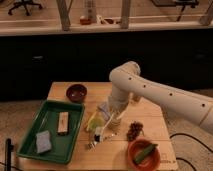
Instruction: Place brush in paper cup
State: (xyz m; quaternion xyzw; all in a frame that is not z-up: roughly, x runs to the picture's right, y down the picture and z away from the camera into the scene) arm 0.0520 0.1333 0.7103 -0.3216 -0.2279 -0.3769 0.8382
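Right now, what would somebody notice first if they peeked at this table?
Probably the big white robot arm reaching in from the right, its gripper down over the clutter at the table's middle. Next, the green tray on the left, with a small block and a grey pad inside. Then the orange bowl at the front right, holding something green.
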